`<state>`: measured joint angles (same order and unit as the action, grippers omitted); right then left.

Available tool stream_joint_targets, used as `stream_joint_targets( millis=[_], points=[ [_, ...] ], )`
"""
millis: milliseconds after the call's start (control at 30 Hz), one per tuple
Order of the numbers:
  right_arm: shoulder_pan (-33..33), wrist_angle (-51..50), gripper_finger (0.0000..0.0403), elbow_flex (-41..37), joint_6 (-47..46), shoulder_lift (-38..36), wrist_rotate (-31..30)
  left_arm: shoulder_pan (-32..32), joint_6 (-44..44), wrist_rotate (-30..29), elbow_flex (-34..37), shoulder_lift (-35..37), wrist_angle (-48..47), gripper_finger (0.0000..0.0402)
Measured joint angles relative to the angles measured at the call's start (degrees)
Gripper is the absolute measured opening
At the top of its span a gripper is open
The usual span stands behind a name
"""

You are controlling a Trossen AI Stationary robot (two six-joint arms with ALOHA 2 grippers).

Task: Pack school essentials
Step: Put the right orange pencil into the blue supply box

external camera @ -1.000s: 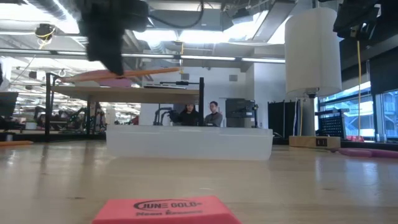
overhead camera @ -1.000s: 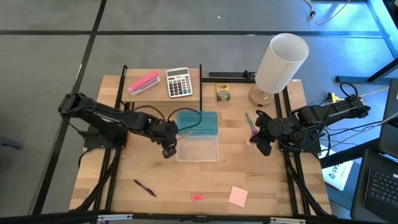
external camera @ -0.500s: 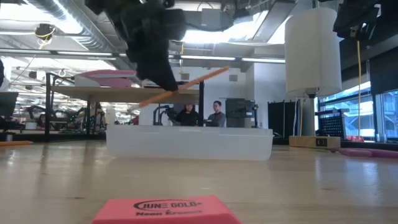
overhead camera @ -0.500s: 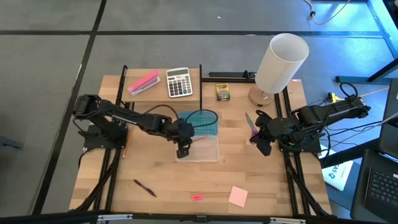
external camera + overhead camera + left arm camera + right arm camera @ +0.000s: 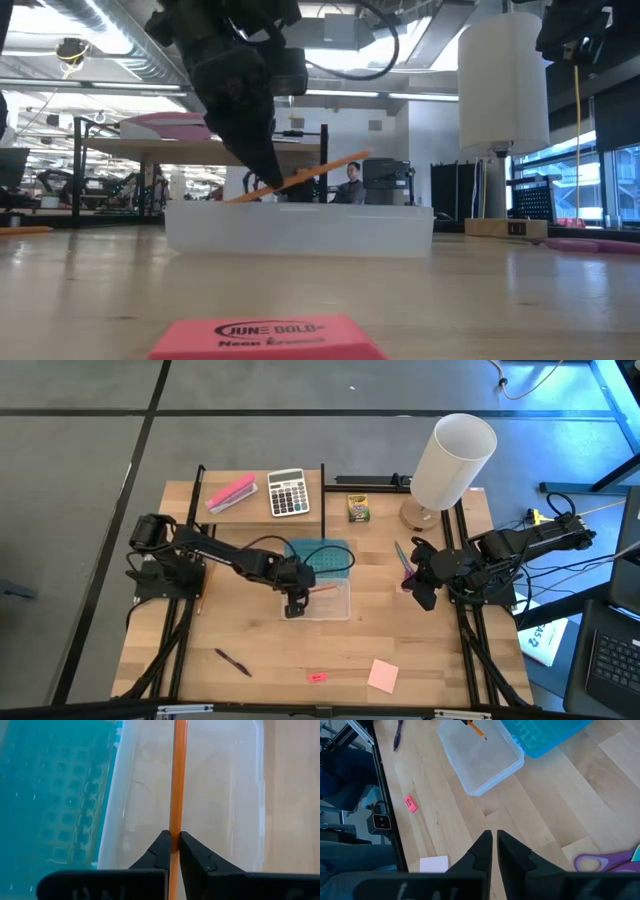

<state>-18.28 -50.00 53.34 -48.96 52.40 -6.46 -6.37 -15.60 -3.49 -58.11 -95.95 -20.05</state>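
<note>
**A:** Nearest the front edge lie the pink eraser (image 5: 317,677), the sticky-note pad (image 5: 383,675) and the dark pen (image 5: 232,661), none of them packed.

**B:** And mid-table?

**A:** The left gripper (image 5: 294,606) is clamped on an orange pencil (image 5: 177,780), holding it tilted over the clear box (image 5: 335,603), whose teal lid (image 5: 335,560) lies open behind it. The box looks otherwise bare.

**B:** The other arm?

**A:** The right gripper (image 5: 421,595) waits with fingers closed on nothing, beside the purple-handled scissors (image 5: 402,561).

**B:** Farther back?

**A:** The crayon box (image 5: 358,508) sits unpacked; the calculator (image 5: 288,492) and stapler (image 5: 231,492) rest on a raised shelf. By my reckoning, packing has barely begun.
</note>
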Motion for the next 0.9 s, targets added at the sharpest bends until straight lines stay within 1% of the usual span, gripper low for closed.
stream_joint_targets(
  millis=[267, 400, 500, 733, 900],
  points=[
    [0.0, 0.0, 0.003, 0.0, 0.0, 0.0, 0.0, 0.0, 1.2, 0.0, 0.0, -1.8, -0.2, 0.0014],
    [0.0, 0.0, 0.003, 0.0, 0.0, 0.0, 0.0, 0.0, 1.2, -0.2, 0.0, -1.8, -0.3, 0.0014],
    [0.0, 0.0, 0.003, 0.0, 0.0, 0.0, 0.0, 0.0, 1.2, -1.5, 0.0, -1.8, -0.3, 0.0014],
    [0.0, 0.0, 0.003, 0.0, 0.0, 0.0, 0.0, 0.0, 1.2, -1.5, 0.0, -1.7, -0.5, 0.0015],
    [0.0, 0.0, 0.003, 0.0, 0.0, 0.0, 0.0, 0.0, 1.1, -1.6, 0.0, -1.7, -0.4, 0.0039]
  ],
)
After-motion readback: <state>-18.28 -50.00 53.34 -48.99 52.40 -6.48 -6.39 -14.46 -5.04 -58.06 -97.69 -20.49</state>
